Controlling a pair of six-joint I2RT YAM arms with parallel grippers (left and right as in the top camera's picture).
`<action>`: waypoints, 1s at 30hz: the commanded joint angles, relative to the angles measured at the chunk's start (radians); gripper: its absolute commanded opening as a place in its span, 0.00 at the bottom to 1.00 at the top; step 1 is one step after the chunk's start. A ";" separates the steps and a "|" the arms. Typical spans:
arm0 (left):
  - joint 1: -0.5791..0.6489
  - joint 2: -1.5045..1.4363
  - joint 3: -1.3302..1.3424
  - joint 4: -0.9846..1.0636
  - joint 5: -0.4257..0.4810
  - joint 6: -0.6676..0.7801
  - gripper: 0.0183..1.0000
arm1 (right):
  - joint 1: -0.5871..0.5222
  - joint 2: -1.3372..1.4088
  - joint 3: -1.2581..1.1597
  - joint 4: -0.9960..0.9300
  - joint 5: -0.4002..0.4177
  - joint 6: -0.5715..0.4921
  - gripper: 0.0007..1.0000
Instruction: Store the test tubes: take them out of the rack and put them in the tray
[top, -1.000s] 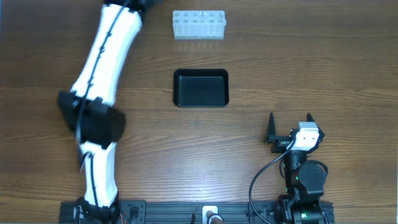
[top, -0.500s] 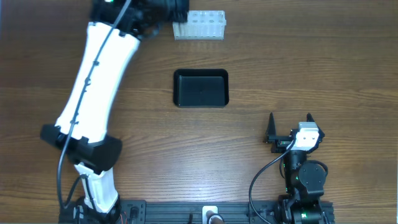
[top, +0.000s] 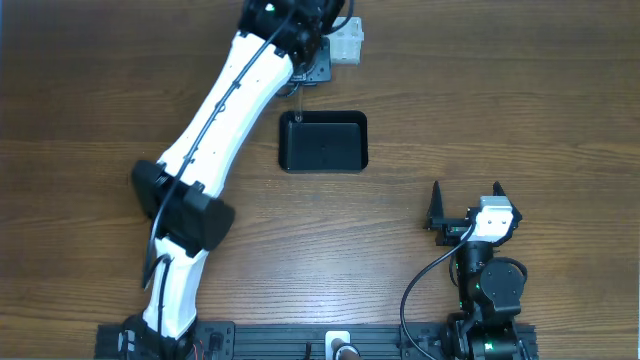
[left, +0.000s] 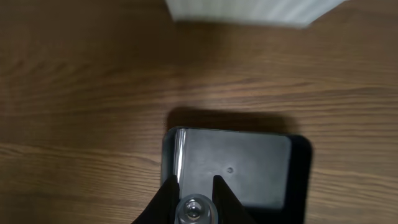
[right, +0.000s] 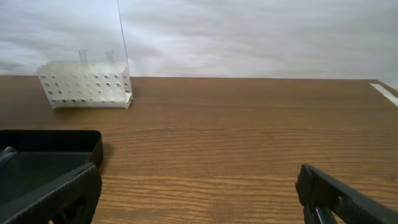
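- Test tube (left: 194, 210): clear, round rim seen end-on; clamped between the left gripper (left: 194, 186) fingers, above the black tray (left: 298, 180), close to one end wall.
- Rack (right: 84, 84): white, perforated; on the tabletop (top: 500, 90) just beyond the tray; two tubes (right: 83, 55) standing in it.
- Right gripper (top: 467, 205): spread wide, holding nothing, well apart from the tray.

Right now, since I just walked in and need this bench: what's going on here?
The left gripper holds a clear test tube upright above one corner of the black tray, close to the white rack, where two more tubes stand. The right gripper rests open near its base, apart from both.
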 joint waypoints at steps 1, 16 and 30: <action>0.003 0.075 -0.003 -0.001 -0.010 -0.036 0.02 | -0.003 -0.009 -0.006 -0.001 0.015 -0.008 0.99; 0.004 0.198 -0.003 0.035 0.050 -0.036 0.02 | -0.003 -0.009 -0.006 -0.001 0.015 -0.008 0.99; 0.003 0.264 -0.004 0.023 0.103 -0.036 0.02 | -0.003 -0.009 -0.006 -0.001 0.015 -0.008 0.99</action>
